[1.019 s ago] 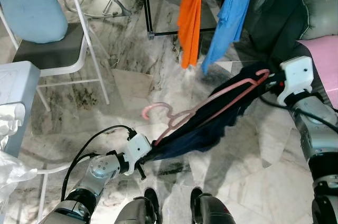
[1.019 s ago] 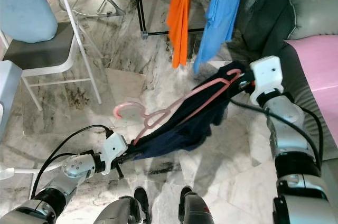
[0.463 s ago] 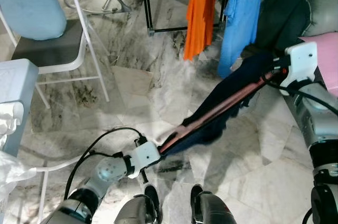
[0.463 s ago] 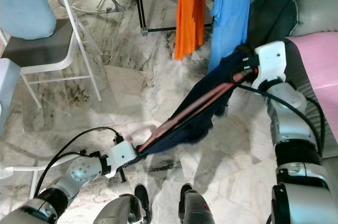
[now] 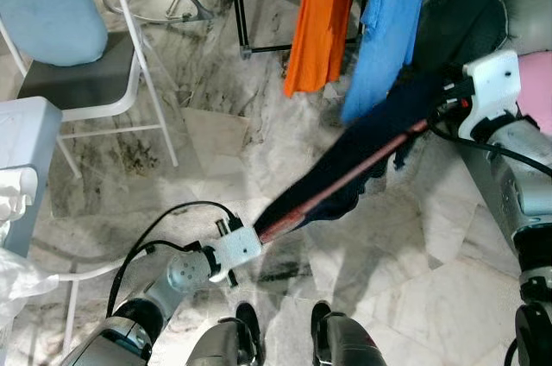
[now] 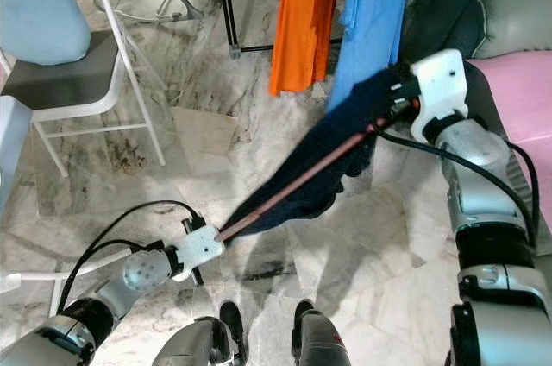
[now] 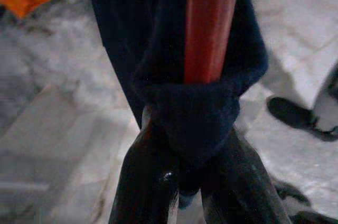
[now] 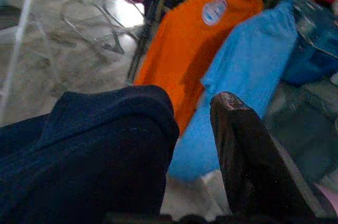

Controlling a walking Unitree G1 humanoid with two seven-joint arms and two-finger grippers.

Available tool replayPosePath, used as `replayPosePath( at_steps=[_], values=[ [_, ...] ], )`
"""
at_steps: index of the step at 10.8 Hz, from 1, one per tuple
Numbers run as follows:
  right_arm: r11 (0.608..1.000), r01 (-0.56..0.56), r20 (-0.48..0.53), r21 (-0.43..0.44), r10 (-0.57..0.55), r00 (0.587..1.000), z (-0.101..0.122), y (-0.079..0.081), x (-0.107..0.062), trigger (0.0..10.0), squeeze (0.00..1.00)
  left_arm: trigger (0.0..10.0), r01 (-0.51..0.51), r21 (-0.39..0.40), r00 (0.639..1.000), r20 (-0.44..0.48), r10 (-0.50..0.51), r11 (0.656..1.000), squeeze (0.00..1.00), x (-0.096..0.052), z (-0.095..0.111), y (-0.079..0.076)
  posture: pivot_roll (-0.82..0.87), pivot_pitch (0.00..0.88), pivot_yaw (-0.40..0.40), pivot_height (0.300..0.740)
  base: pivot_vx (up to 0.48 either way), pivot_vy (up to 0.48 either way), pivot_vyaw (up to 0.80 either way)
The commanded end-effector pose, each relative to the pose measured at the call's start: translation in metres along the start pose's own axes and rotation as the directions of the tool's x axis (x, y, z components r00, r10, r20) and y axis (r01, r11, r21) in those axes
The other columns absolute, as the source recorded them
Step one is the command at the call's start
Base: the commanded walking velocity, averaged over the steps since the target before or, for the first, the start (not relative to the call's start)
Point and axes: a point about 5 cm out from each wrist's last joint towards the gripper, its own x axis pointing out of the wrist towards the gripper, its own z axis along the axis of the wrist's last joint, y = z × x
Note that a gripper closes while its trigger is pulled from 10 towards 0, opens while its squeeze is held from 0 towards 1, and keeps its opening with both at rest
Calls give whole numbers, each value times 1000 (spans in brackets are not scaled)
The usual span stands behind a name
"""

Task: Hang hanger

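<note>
A pink hanger (image 5: 345,180) wearing a dark navy garment (image 5: 379,137) stretches edge-on above the floor between my two grippers. Low near my feet, my left gripper (image 5: 259,233) is shut on its lower end; the left wrist view has both black fingers (image 7: 140,182) pinching navy cloth (image 7: 195,118) and the pink bar (image 7: 208,28). Higher up by the sofa, my right gripper (image 5: 444,103) is open at the other end. In the right wrist view the navy cloth (image 8: 95,145) lies beside one black finger (image 8: 243,166). The hanger's hook is hidden.
An orange shirt (image 5: 323,16) and a blue shirt (image 5: 388,29) hang on a black rack (image 5: 237,3) just beyond the right gripper. A white folding chair (image 5: 129,64) stands left, a grey sofa (image 5: 483,3) with pink cloth (image 5: 542,90) right. Marble floor lies between.
The hanger has turned from lying flat with its hook showing to edge-on. My right gripper has risen toward the hanging shirts; the left gripper has shifted right.
</note>
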Motion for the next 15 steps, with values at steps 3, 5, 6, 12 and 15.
replayPosePath(
  at_steps=[3,5,6,12,15],
  values=[
    [999,37,255,-35,-27,966,58,-11,-14,0,0,0,-66,-58,884,-467,31,996,0,-46,-84,-8,-197,293,70,740,0,0,0],
    [999,-23,293,-33,32,956,69,15,-15,0,0,0,-106,-63,859,-508,60,992,0,-46,-85,-4,-203,290,78,740,0,0,0],
    [999,-46,292,-24,51,955,69,26,-16,0,0,0,-154,-121,858,-509,71,981,0,-43,-83,-4,-204,289,79,740,0,0,0],
    [982,-50,4,180,50,999,-8,105,-18,0,0,1490,-348,-669,922,-370,113,656,0,11,-21,-5,-194,290,85,740,0,0,0],
    [968,-51,-113,245,81,990,-34,143,-12,0,0,1569,-196,-770,979,-189,77,608,0,37,27,-9,-185,289,85,740,0,0,0]
  ],
)
